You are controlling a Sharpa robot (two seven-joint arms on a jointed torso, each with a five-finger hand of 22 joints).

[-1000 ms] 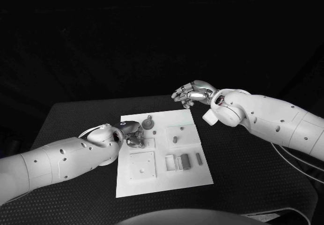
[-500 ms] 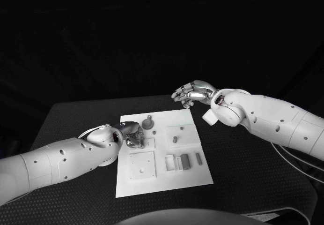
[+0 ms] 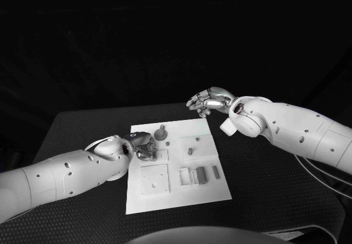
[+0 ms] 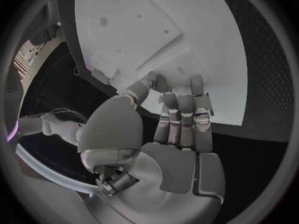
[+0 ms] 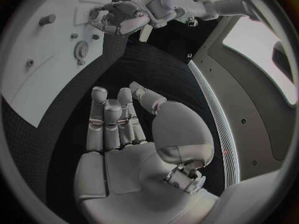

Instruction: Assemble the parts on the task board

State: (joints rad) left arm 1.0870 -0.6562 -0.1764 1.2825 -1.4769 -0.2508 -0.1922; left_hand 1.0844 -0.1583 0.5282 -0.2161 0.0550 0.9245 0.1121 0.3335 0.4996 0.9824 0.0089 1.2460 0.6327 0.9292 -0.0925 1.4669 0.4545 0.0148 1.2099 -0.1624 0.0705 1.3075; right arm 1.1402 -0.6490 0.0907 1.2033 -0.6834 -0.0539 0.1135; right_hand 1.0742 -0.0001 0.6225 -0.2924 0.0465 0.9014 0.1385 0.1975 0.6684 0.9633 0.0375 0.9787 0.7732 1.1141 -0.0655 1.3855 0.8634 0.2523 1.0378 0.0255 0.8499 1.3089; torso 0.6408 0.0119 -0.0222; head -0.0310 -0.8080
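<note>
We see the task board [image 3: 176,203] lying flat in the middle of the black surface [image 3: 279,178], a white plate with its long side running away from the robot. On it lie several grey parts: a round gear-like part [image 3: 160,134] near its far edge, a small peg [image 3: 190,151] on a raised square block to the right of the middle, and a slim bar [image 3: 216,172] beside a cluster of small rectangular pieces [image 3: 195,176] nearer the robot. A square plate with corner holes [image 3: 154,180] sits on the board's near left portion. The left hand [image 3: 144,146] rests at the board's left edge, just beside the gear-like part; in the left wrist view its fingers [image 4: 181,115] are curled down with their tips against the white board, but we cannot tell whether they hold any part under them. The right hand [image 3: 211,100] hangs above the surface beyond the board's far right corner, well apart from the parts. In the right wrist view its fingers [image 5: 112,119] lie extended side by side with the thumb set apart, and nothing sits between them.
</note>
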